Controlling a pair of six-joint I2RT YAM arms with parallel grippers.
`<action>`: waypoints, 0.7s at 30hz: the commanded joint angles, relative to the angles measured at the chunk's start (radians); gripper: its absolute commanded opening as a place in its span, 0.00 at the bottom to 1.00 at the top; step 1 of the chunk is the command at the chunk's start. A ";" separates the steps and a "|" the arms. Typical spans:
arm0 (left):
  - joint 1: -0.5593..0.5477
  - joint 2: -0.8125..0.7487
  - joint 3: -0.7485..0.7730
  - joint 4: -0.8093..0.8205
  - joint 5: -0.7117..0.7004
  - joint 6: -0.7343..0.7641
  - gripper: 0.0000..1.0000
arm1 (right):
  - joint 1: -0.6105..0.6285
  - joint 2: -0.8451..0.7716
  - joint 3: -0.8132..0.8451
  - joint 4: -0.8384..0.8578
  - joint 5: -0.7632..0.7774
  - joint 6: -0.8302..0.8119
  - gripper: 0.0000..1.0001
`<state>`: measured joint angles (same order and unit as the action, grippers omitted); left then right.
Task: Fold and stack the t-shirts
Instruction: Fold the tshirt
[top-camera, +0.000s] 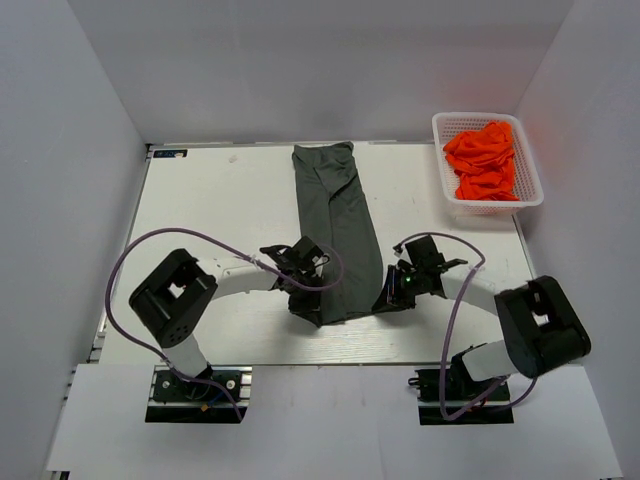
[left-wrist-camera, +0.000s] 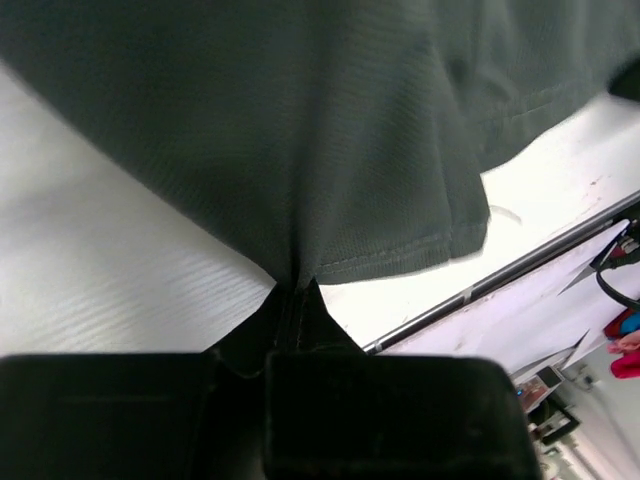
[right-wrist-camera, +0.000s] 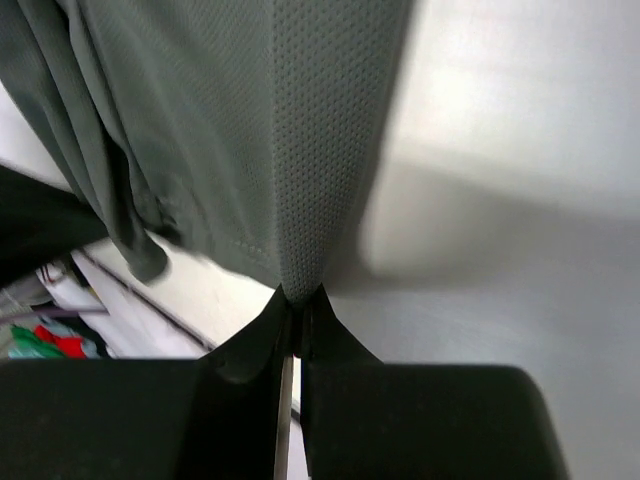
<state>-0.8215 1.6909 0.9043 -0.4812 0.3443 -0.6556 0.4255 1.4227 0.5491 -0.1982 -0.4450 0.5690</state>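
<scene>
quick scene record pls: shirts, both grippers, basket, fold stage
grey t-shirt: folded lengthwise into a long strip, lying on the table, running from far edge to near edge
left gripper: shut on the strip's near-left corner
right gripper: shut on the near-right corner
orange t-shirts: crumpled, unfolded, in the basket
basket: white, far right corner of the table
fold stage: lengthwise fold done, crosswise fold not yet done
stack: none yet

The dark grey t-shirt (top-camera: 335, 215) has bits of its near hem hidden inside the left gripper (left-wrist-camera: 297, 293) and right gripper (right-wrist-camera: 298, 298), and runs off both wrist views at 12 o'clock. At the table's 2 o'clock, the orange t-shirts (top-camera: 485, 160) heap uncountably.
</scene>
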 joint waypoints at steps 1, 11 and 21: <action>-0.007 -0.086 -0.024 -0.069 -0.018 -0.055 0.00 | 0.025 -0.117 -0.057 -0.122 -0.017 -0.020 0.00; -0.044 -0.106 0.030 -0.207 0.055 -0.078 0.00 | 0.067 -0.354 -0.152 -0.208 -0.055 0.080 0.00; 0.015 0.061 0.373 -0.404 -0.102 -0.015 0.00 | 0.058 -0.197 0.239 -0.294 0.181 0.034 0.00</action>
<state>-0.8280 1.6966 1.1759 -0.7948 0.3267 -0.6930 0.4873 1.2079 0.6552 -0.4625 -0.3828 0.6212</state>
